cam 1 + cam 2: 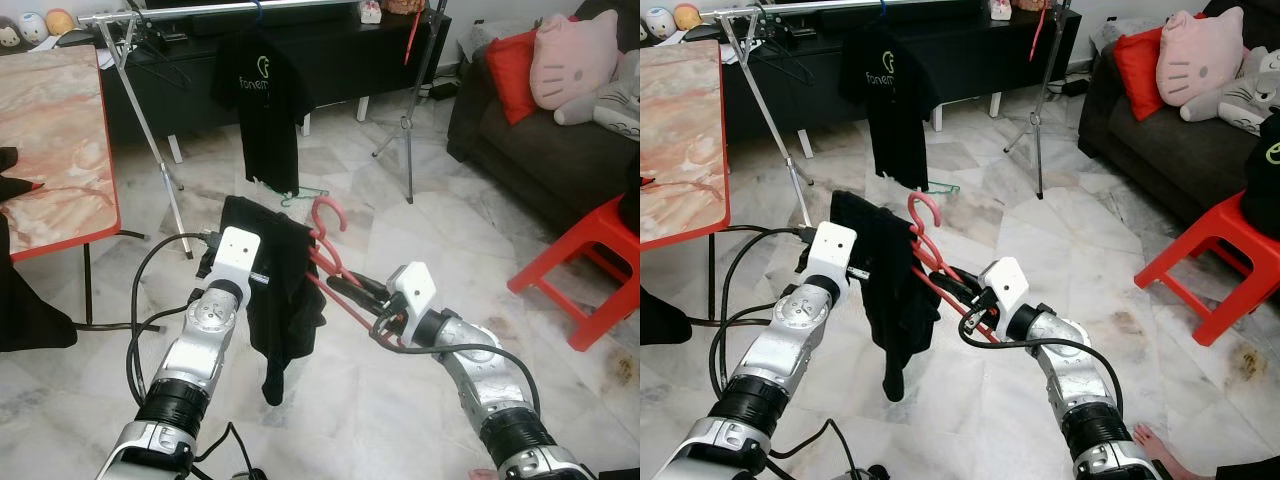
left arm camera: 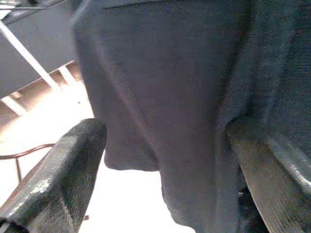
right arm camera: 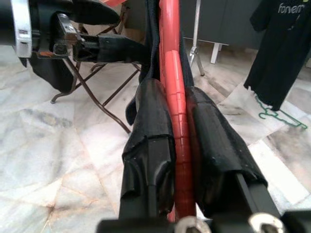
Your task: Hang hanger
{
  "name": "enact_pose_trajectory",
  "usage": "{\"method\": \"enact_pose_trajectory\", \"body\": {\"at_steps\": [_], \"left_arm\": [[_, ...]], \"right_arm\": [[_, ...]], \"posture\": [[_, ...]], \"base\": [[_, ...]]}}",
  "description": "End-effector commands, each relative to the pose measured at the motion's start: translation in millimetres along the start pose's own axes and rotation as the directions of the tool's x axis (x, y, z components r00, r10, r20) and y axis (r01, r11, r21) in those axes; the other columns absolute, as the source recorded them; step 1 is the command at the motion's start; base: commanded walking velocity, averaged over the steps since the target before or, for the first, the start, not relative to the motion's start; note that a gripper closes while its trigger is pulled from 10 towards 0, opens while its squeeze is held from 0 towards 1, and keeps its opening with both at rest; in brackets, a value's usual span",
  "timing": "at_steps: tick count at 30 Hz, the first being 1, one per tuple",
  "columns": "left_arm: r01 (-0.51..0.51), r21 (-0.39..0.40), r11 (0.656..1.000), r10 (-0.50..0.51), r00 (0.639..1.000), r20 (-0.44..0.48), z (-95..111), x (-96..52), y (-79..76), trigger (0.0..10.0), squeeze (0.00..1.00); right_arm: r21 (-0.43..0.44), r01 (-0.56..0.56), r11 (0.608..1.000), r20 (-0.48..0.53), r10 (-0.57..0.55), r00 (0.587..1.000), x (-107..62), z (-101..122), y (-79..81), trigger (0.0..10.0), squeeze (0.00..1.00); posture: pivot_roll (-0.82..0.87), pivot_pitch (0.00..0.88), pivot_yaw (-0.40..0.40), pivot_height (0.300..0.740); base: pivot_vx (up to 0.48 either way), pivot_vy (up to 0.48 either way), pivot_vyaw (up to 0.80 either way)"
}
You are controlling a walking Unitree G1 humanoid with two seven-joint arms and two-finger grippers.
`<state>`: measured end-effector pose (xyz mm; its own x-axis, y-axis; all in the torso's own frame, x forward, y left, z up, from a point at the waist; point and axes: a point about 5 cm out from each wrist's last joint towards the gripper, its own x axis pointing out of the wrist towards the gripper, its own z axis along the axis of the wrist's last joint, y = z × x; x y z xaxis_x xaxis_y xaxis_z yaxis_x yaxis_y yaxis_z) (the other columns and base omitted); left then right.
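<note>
Before the rack (image 1: 150,150), our right gripper (image 1: 345,288) is clamped on the red hanger (image 1: 325,235). Our left gripper (image 2: 160,160), fingers spread, meets the black shirt (image 1: 275,300) draped on the hanger, well below the rack's rail.

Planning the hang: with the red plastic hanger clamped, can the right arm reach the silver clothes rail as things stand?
Probably not yet. The right gripper holds the red plastic hanger low, and the silver clothes rail stands farther off and higher; open marble floor lies between.
</note>
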<state>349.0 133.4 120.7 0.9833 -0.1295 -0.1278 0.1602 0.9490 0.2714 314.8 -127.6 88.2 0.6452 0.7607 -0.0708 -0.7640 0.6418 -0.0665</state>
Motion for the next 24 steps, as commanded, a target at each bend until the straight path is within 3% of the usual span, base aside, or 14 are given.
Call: {"method": "enact_pose_trajectory", "body": {"at_steps": [1,4,5,6,7,24], "left_arm": [[0.047,-0.014,0.999,-0.046,0.999,0.017,4.0,1.0,-8.0,10.0,0.0],[0.052,-0.022,0.998,-0.052,0.999,0.016,3.8,0.8,-9.6,9.2,0.0],[0.048,-0.021,0.999,-0.048,0.999,0.015,3.6,0.7,-9.4,4.9,0.0],[0.043,-0.022,0.999,-0.043,0.999,0.013,3.3,0.7,-9.0,4.1,0.0],[0.038,-0.021,0.999,-0.038,0.999,0.009,2.7,0.9,-8.2,0.0,0.0],[0.014,-0.028,1.0,-0.015,1.0,-0.009,-0.9,1.8,-3.1,0.0,0.0]], "right_arm": [[-0.015,-0.031,0.999,0.052,0.032,0.998,2.2,11.2,1.9,0.0,0.0],[-0.012,-0.045,0.999,0.05,0.046,0.998,1.9,10.7,3.3,0.0,0.0],[-0.011,-0.05,0.999,0.049,0.051,0.997,1.7,10.5,4.0,0.0,0.0],[-0.01,-0.052,0.999,0.049,0.053,0.997,1.6,10.3,4.4,0.0,0.0],[-0.01,-0.053,0.999,0.049,0.054,0.997,1.4,10.1,4.5,0.0,0.0],[-0.001,-0.072,0.997,0.043,0.072,0.996,-0.4,10.0,5.3,0.0,0.0]], "posture": [[-0.01,0.076,-0.036,0.74],[-0.02,0.076,-0.035,0.74],[-0.02,0.076,-0.035,0.74],[-0.02,0.076,-0.035,0.74],[-0.02,0.076,-0.035,0.74],[-0.02,0.074,-0.034,0.74]], "base": [[0.0,0.0,0.0],[0.0,0.0,0.0],[0.0,0.0,0.0],[0.0,0.0,0.0],[0.0,0.0,0.0],[0.0,0.0,0.0]]}}
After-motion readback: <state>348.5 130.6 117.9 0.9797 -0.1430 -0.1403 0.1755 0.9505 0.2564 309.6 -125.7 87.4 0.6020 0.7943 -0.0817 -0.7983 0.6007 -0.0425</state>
